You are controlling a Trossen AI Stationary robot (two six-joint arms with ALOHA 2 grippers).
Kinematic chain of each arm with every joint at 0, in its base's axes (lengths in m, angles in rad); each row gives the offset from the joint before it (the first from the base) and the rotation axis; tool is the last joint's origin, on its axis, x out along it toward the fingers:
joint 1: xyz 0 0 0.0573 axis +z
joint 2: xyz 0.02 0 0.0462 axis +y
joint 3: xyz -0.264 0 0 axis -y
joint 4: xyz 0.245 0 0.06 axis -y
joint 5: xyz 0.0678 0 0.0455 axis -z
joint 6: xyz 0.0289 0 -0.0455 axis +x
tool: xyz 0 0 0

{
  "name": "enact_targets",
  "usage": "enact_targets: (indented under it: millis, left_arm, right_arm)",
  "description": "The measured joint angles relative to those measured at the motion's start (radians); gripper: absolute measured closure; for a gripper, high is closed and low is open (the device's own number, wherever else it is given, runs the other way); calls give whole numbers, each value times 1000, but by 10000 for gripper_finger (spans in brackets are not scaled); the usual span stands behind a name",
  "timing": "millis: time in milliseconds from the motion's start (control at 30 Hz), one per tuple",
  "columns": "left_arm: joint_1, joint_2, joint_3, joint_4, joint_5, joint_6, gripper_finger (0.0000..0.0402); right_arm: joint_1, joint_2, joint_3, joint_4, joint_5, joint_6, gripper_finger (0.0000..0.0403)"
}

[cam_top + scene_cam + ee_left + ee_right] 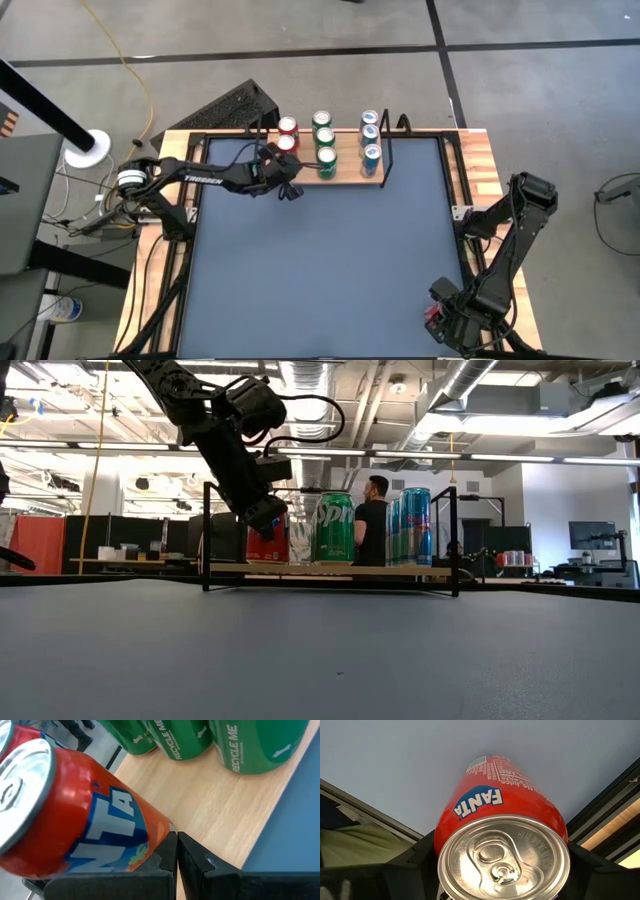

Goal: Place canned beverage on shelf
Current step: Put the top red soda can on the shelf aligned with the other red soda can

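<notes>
At the far edge of the counter [320,270] stands the shelf [350,172], a light-wood board with thin black wire frames at its ends. On it the cans form three rows running front to back: two red Fanta cans [287,127] at the left, three green cans [325,160] in the middle, three blue cans [370,154] at the right. From the low view the green cans [333,528] and blue cans [413,525] stand upright on the board [330,570], with a red can [268,545] partly hidden behind the left arm.

Just in front of the shelf's left end hangs the left gripper [289,190], reaching in from the left side of the counter. Its fingers [172,860] are clenched together with nothing between them. The left wrist view shows them right beside the base of a red Fanta can [75,815] on the wood; whether they touch it I cannot tell.

Down at the near right corner of the counter sits the right gripper [445,318], well apart from the shelf. It is grasping another red Fanta can [502,840], its fingers spread on either side of the can body, the can's top facing the wrist camera.

Beyond the shelf, a person [374,520] stands in the room behind.
</notes>
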Motion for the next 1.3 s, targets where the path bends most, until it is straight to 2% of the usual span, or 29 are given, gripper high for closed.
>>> enact_targets:
  millis: [867, 1100, 1300]
  left_arm:
    - [63, 0, 0, 57, 50, 30, 401]
    - [58, 0, 1, 49, 80, 29, 401]
    - [14, -23, 1, 12, 65, 36, 401]
  right_arm:
    - [0, 0, 0, 0, 0, 0, 121]
    - [0, 0, 0, 0, 0, 0, 121]
    - [0, 0, 0, 0, 0, 0, 121]
